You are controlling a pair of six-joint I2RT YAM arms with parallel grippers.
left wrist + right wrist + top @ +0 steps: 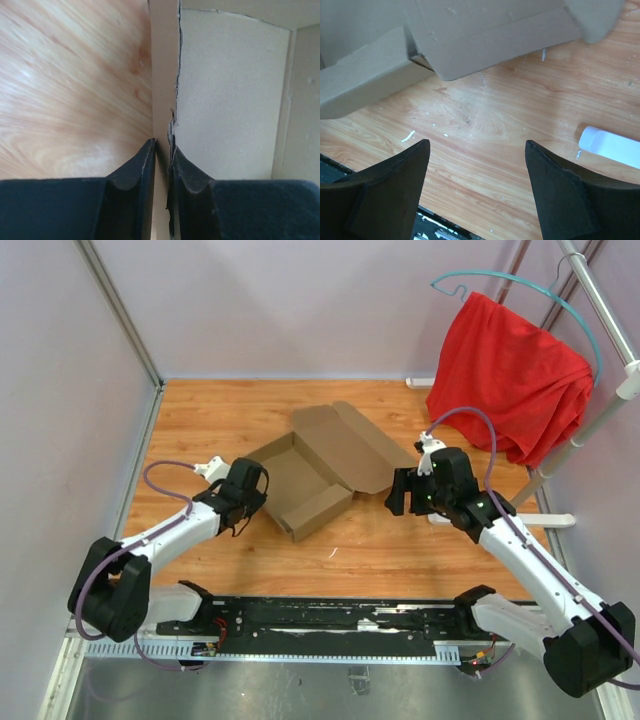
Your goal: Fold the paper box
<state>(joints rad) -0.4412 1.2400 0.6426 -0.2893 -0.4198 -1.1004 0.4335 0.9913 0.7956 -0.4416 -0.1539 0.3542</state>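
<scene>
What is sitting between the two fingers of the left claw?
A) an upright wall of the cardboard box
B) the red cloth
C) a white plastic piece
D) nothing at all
A: in the left wrist view the left claw straddles a thin upright wall of the paper box, one finger on each side.

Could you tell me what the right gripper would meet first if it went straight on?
Probably the paper box: the right gripper, jaws open, points at its near flap, though it might touch the wooden table first.
</scene>
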